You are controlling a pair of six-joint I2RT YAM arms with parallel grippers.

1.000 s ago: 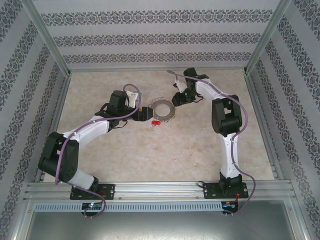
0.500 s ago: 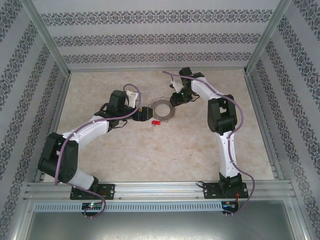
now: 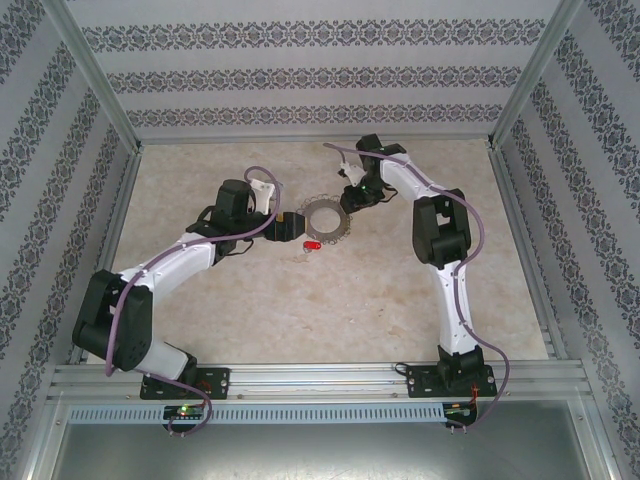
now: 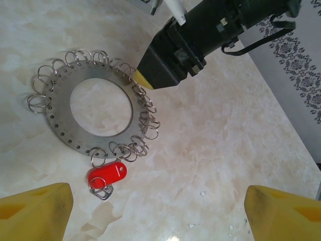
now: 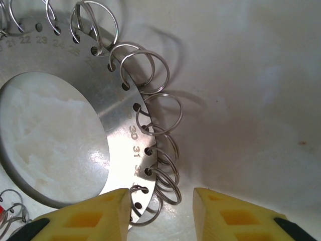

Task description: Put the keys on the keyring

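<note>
The left arm [image 3: 178, 260] and the right arm [image 3: 456, 305] are built of smooth white tubes joined by chunky black housings. A greyish-purple cable [image 3: 482, 230] loops along each. Each arm stands on a black base plate [image 3: 190, 383]. The left gripper [image 4: 158, 203] and the right gripper [image 5: 160, 201] have blocky yellow fingers [image 4: 35, 211] on black bodies.

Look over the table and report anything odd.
Nothing broken or spilled. Wire loops bunch unevenly round the metal ring, with a stretch of holes left bare. The red tag lies outside the ring by its rim, and white flecks dot the table.
</note>
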